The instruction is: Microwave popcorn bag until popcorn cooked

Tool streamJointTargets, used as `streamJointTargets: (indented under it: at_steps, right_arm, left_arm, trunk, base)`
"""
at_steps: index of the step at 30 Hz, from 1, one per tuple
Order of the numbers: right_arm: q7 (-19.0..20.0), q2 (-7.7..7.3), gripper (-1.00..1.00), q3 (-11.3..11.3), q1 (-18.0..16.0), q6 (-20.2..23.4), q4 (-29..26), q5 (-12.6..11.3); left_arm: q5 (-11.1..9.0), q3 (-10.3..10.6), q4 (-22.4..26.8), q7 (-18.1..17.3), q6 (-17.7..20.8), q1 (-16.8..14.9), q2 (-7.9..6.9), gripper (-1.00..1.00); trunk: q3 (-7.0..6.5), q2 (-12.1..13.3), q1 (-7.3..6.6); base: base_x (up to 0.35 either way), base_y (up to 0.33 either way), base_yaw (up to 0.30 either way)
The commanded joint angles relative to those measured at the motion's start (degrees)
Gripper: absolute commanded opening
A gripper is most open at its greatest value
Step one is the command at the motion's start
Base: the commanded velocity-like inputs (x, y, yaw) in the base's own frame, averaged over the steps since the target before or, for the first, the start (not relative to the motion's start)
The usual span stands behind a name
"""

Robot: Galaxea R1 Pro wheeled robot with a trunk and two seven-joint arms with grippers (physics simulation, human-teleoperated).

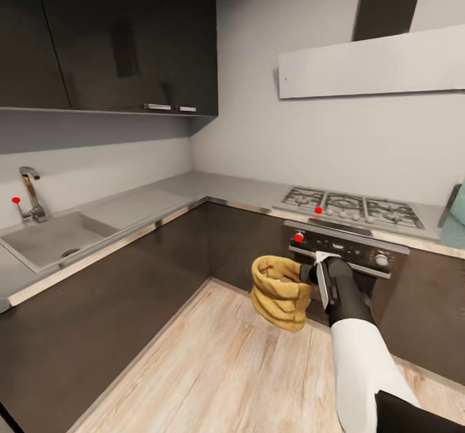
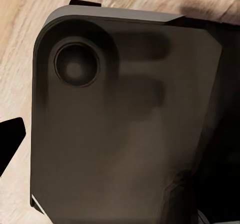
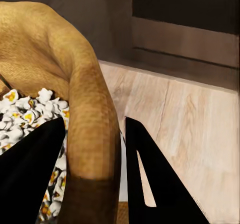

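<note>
A: What takes up most of the room?

B: The grey L-shaped surface (image 1: 194, 191), running from the left wall round the corner and along the back wall, over dark brown cabinets (image 1: 116, 291). Dark wall cupboards (image 1: 123, 33) hang above its left run, and a pale extractor hood (image 1: 374, 65) sits high on the right. The floor (image 1: 213, 368) is light wood planking.

A: And set into that surface?

B: A sink (image 1: 48, 239) with a metal tap (image 1: 31, 194) on the left, and a gas hob (image 1: 352, 208) on the back run. Below the hob is a built-in black oven (image 1: 352, 252) with knobs along its panel. At the far right edge a bit of something pale mint-blue (image 1: 457, 217) shows, cut off by the frame, so I cannot tell what it is.

A: Where is the popcorn bag?

B: The popcorn bag (image 1: 281, 291) is off the surface, held in the air above the floor, in front of the oven. The right gripper (image 1: 314, 271) has it by the rim. In the right wrist view the bag (image 3: 65, 84) is open and holds white popped kernels (image 3: 35, 109), and the two black fingers (image 3: 150, 179) stand one inside the mouth and one outside, clamped on the bag's wall.

A: And the left arm?

B: The left wrist view looks down on a dark rounded part of the robot's own body (image 2: 125, 124) over the wood floor. A black tip at the edge may be a finger; I cannot tell how the left fingers stand.
</note>
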State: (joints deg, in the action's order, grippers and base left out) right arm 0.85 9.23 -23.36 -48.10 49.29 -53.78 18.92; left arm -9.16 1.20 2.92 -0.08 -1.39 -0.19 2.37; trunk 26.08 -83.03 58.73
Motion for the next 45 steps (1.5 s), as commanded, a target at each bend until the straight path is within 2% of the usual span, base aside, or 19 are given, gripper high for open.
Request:
streamJointTargets:
  at_steps: [1,4,6,11,16,18,21,36,39,45]
  right_arm:
    - [0.11,0.04,-1.00,-1.14,-0.07,0.09,0.02,0.05]
    - [0.12,-0.38,-1.00,-3.83,-0.07,-0.05,0.23,0.14]
    - [0.17,-2.42,-1.00,-6.17,-0.07,-0.41,0.55,0.15]
    - [0.28,-6.70,-1.00,-9.12,-0.07,-0.68,0.73,0.12]
    - [0.16,-9.21,-1.00,-9.92,-0.07,-0.77,0.54,0.15]
    - [0.02,-9.58,-1.00,-10.41,-0.07,-0.87,0.30,0.24]
    - [-0.07,-11.34,-1.00,-10.81,-0.07,-0.95,0.09,0.32]
    - [0.34,-11.83,-1.00,-10.85,-0.07,-0.32,0.07,0.98]
    - [0.37,-12.00,-1.00,-10.78,1.71,-1.01,-1.44,1.51]
    - [0.39,-12.04,-1.00,-10.83,2.18,-1.13,-3.14,1.56]
  left_arm:
    - [-0.51,0.17,-0.02,-0.01,-0.17,-0.01,0.00,1.00]
    - [-0.51,0.15,-0.02,-0.01,-0.19,-0.02,0.00,1.00]
    - [-0.51,0.12,-0.02,-0.01,-0.19,-0.06,0.00,1.00]
    - [-0.51,0.11,-0.02,-0.01,-0.19,-0.06,0.00,1.00]
    - [-0.59,0.11,-0.02,-0.01,-0.25,-0.06,0.00,1.00]
    - [-0.58,0.11,-0.02,-0.01,-0.27,-0.03,0.00,1.00]
    - [-0.59,0.11,-0.02,-0.01,-0.24,-0.02,0.00,1.00]
    - [-0.36,-0.13,-0.02,-0.01,-0.28,-0.04,0.18,1.00]
    - [-0.56,-0.26,-0.02,-0.01,-0.28,-0.02,0.18,1.00]
    - [-0.68,-0.32,-0.02,-0.01,-0.28,-0.04,0.18,1.00]
  trunk:
    - [0.06,-0.04,0.00]
    - [0.06,-0.04,0.00]
    - [0.06,-0.04,0.00]
    - [0.06,-0.04,0.00]
    - [0.06,-0.04,0.00]
    - [0.06,-0.04,0.00]
    - [0.06,-0.04,0.00]
    - [0.06,-0.04,0.00]
    - [0.01,-0.04,0.00]
    - [-0.12,-0.04,0.00]
  base:
    - [0.000,0.000,-0.251]
    - [0.000,0.000,-0.252]
    - [0.000,0.000,-0.252]
    - [0.000,0.000,-0.252]
    - [0.000,0.000,-0.252]
    - [0.000,0.000,-0.252]
    - [0.000,0.000,-0.252]
    - [0.000,0.000,-0.252]
    - [0.000,0.000,-0.252]
    - [0.000,0.000,-0.252]
